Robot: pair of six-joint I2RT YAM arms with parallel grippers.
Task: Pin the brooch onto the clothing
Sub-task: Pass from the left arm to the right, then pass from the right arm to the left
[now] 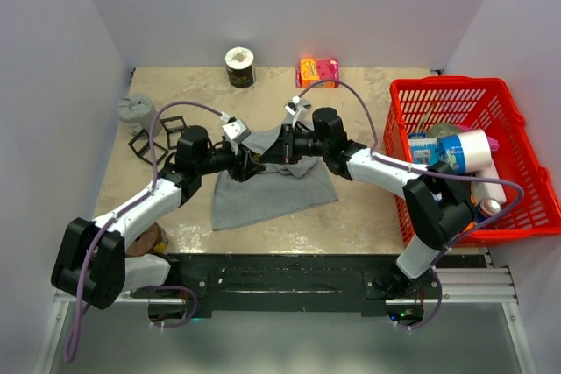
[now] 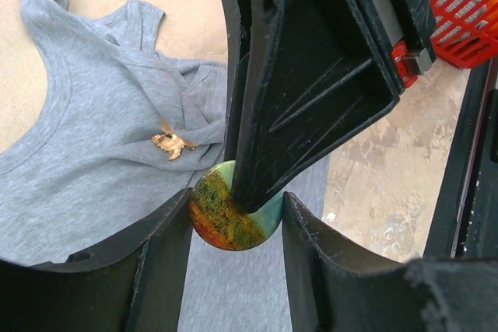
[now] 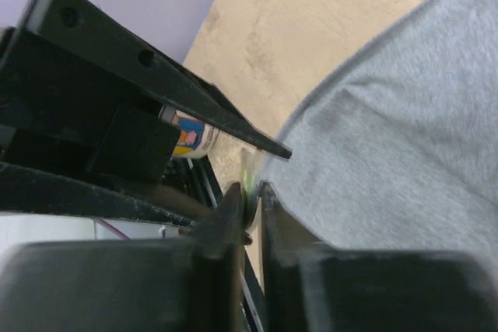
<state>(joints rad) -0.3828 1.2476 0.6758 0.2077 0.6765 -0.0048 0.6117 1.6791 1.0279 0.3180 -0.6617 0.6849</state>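
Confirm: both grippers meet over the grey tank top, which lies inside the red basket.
No: the grey tank top lies on the table, outside the red basket; the top external view shows it. The left gripper and right gripper do meet over it.

1. Grey knit tank top [image 1: 272, 194] — red plastic basket [image 1: 449, 84] to its right, pink box [image 1: 317, 72] behind.
2. Small orange star-shaped brooch [image 2: 173, 142] lies on it.
3. Round disc [image 2: 229, 219] between left gripper [image 2: 237, 201] and right gripper [image 3: 250, 193], above it.
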